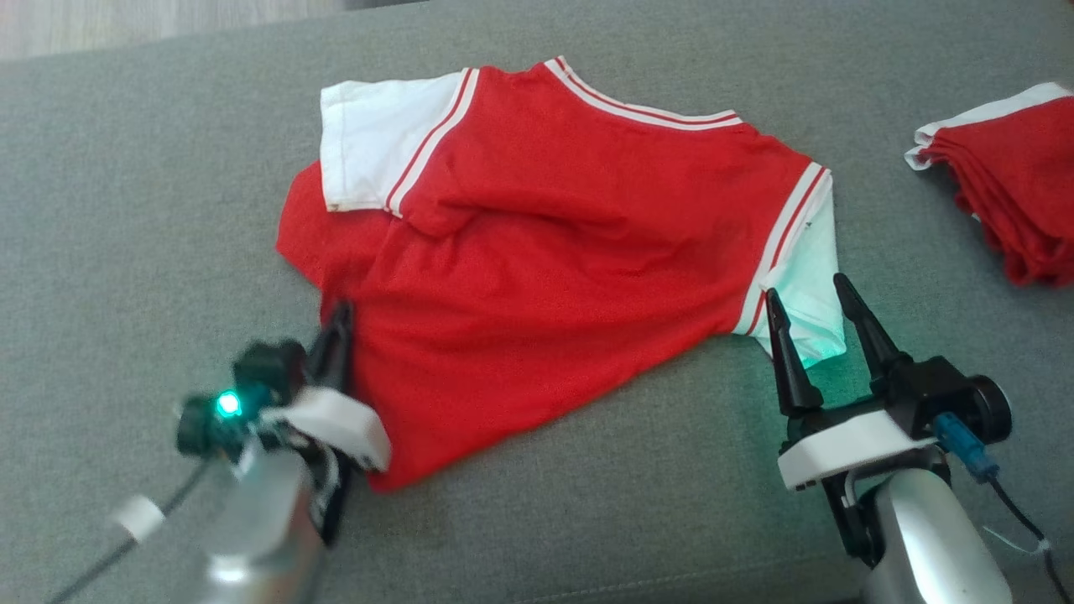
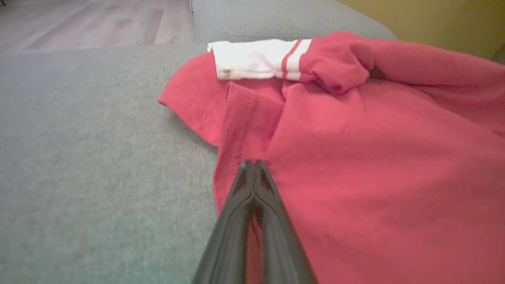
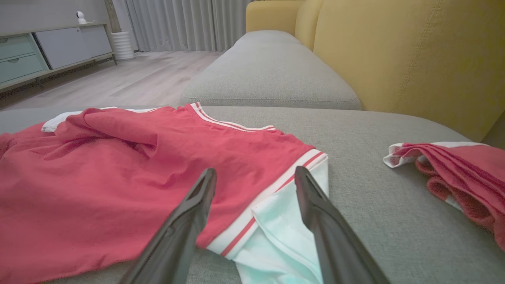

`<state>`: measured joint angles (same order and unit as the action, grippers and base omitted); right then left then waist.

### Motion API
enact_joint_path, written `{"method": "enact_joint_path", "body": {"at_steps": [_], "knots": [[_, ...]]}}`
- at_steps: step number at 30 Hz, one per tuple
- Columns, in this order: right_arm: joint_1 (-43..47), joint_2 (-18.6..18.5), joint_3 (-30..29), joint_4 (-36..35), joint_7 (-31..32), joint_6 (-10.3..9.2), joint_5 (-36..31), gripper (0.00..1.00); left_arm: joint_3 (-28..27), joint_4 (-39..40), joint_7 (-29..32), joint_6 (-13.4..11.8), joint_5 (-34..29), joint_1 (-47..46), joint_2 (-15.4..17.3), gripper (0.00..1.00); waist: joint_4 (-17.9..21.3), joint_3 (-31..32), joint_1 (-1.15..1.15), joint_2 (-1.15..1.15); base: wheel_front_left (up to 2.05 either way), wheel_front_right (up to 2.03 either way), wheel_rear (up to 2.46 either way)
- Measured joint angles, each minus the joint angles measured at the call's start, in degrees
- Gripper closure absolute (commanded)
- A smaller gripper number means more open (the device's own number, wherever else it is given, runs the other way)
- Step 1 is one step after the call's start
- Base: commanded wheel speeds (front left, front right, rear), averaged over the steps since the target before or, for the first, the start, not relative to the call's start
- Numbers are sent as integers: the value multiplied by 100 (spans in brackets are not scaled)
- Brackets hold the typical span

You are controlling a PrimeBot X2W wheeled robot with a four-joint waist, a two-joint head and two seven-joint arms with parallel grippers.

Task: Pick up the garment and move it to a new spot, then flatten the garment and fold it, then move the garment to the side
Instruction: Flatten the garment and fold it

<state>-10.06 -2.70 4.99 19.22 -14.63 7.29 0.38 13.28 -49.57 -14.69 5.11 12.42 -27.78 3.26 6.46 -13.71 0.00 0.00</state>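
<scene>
Since the garment (image 1: pixel 545 252), sprawled on the grey cushion (image 1: pixel 126 210), looks like light floppy jersey, I'd grab edges: left gripper (image 1: pixel 339 317) jaws are pinched on its side hem, right gripper (image 1: pixel 805 287) jaws gape at the white sleeve (image 1: pixel 814 243).

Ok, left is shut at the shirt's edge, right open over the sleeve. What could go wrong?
The left gripper pinches only a thin fold at the shirt edge; it may slip on lifting.
The right gripper is open astride the sleeve; lifting left alone would likely bunch the shirt.
Dragging right could disturb the folded pile.
</scene>
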Motion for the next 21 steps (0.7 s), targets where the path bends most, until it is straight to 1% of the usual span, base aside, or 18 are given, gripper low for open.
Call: {"method": "enact_joint_path", "body": {"at_steps": [8, 9, 14, 15, 16, 19, 21], "knots": [[-220, -1, 16, -55, 0, 0, 160, 0, -110, 7, -1, 91, -201, -1051, 772, 100, 37, -194, 1, 0, 0, 0, 0], [-220, -1, 16, -55, 0, 0, 160, 0, -110, 7, -1, 91, -201, -1051, 772, 100, 37, -194, 1, 0, 0, 0, 0], [-273, -1, 94, -87, 0, 0, 219, 0, -108, -377, 0, 144, -248, -1423, 1109, 100, 121, -300, 1, 0, 0, 0, 0], [-274, -1, 115, -87, 0, 0, 219, 0, -132, -402, 0, 136, -248, -1464, 1136, 64, 134, -314, 0, 0, 0, 0, 0], [-274, -1, 144, -87, 0, 0, 219, 0, -154, -402, -1, 116, -247, -1496, 1149, 0, 143, -327, 0, 0, 0, 0, 0], [-275, -1, 218, -92, 0, 0, 224, 0, -286, -227, -1, 8, -205, -1536, 1098, 0, 127, -343, 0, 0, 0, 0, 0], [-276, -3, 279, -91, 0, 0, 224, 0, -417, 26, -1, -68, -116, -1497, 970, 0, 79, -335, 0, 0, 0, 0, 0]]}}
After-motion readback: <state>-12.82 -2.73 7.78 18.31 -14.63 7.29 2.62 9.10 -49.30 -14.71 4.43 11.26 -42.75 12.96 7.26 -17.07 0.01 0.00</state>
